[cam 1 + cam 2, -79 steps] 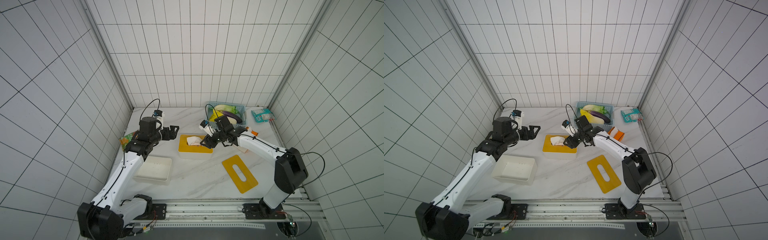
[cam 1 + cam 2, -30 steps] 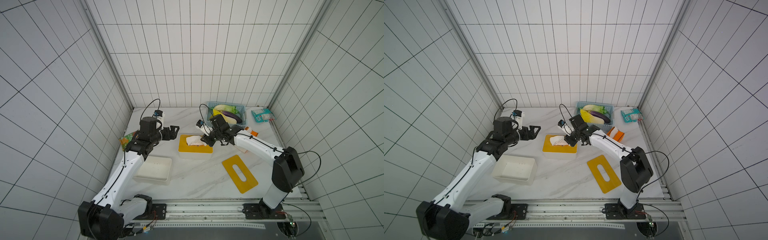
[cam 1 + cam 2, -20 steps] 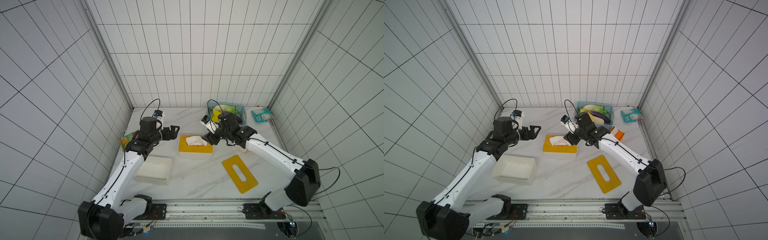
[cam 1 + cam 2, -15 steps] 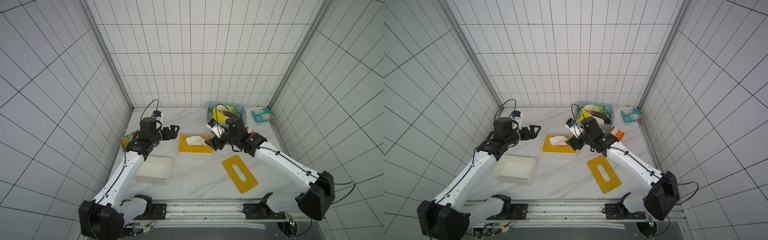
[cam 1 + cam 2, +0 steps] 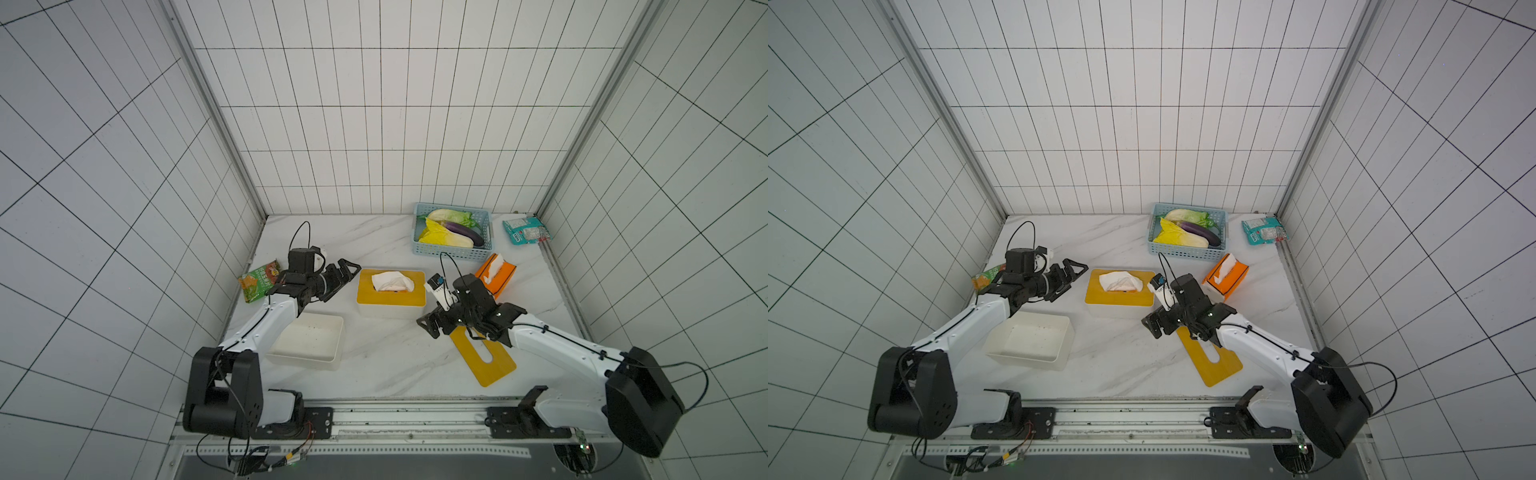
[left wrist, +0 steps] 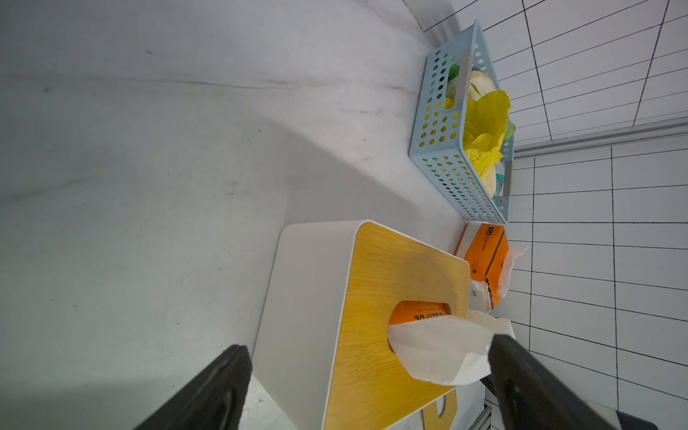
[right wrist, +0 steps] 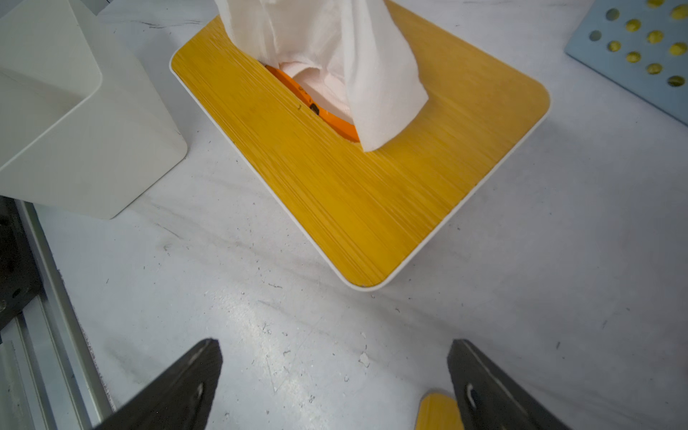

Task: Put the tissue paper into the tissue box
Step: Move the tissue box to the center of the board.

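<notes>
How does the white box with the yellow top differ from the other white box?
The lidded box wears a yellow lid; the open box has none. A white tissue sticks out of the lidded box's slot; the open box shows only its bare inside. The lidded box sits mid-table; the open box sits nearer the front, beside the left arm. Both are white with rounded corners.

The tissue paper (image 7: pixel 335 56) is cut off by the right wrist view's edge.
</notes>
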Controlling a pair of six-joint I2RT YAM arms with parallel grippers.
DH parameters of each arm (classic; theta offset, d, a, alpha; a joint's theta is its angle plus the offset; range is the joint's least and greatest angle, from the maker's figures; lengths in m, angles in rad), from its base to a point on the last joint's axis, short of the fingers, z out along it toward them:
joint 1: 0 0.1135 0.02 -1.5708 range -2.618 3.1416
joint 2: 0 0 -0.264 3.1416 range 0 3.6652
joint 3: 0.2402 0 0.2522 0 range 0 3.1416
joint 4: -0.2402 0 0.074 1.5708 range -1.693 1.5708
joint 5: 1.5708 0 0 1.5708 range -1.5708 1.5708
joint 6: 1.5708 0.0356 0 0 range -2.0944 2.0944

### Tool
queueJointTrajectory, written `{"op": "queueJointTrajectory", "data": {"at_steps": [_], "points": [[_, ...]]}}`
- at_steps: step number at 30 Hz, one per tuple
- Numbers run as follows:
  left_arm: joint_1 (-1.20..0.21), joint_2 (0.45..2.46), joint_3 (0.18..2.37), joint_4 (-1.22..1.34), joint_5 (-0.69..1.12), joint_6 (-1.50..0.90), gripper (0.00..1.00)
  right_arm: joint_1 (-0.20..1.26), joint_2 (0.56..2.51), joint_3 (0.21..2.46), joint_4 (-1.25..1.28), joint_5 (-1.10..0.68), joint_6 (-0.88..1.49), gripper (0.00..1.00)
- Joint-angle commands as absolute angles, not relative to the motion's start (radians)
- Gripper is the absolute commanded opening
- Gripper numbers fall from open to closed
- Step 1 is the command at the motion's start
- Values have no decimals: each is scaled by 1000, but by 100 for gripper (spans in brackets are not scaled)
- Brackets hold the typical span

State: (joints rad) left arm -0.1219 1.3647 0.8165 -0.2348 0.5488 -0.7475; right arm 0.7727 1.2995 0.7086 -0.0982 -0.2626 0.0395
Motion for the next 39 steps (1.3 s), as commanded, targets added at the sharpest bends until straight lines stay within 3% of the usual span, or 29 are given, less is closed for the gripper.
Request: {"op": "queueJointTrajectory", "data": {"at_steps": [1,19,30,39], "points": [[-151,1403,807,-136,581,-794,98,779,1356,704,19,-234,80,98],[-134,1674,940,127,664,-962,98,758,1771,1016,190,-212,100,97],[-73,1833,1133,100,616,-963,98,711,2022,1363,109,-240,60,97],[-61,1856,1186,36,577,-927,98,692,2057,1435,66,-244,47,97]]}}
